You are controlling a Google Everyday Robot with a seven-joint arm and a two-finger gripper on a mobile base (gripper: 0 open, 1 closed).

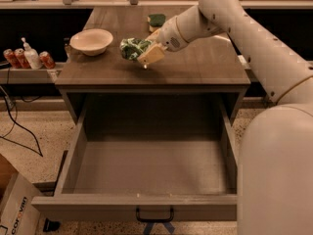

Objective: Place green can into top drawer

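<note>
The green can (132,48) has a mottled green and whitish pattern and lies tilted on its side, just above the brown table top (195,65) left of centre. My gripper (143,48) reaches in from the right and is shut on the green can, one tan finger (151,56) in front of it. The top drawer (151,180) stands pulled wide open below the table top, empty inside, its dark handle (154,215) at the front centre.
A cream bowl (91,41) sits left of the can. A green-and-yellow sponge (156,20) lies at the table's back. Red cans (14,58) and a white bottle (31,57) stand on a ledge at far left. A cardboard box (14,214) is at bottom left.
</note>
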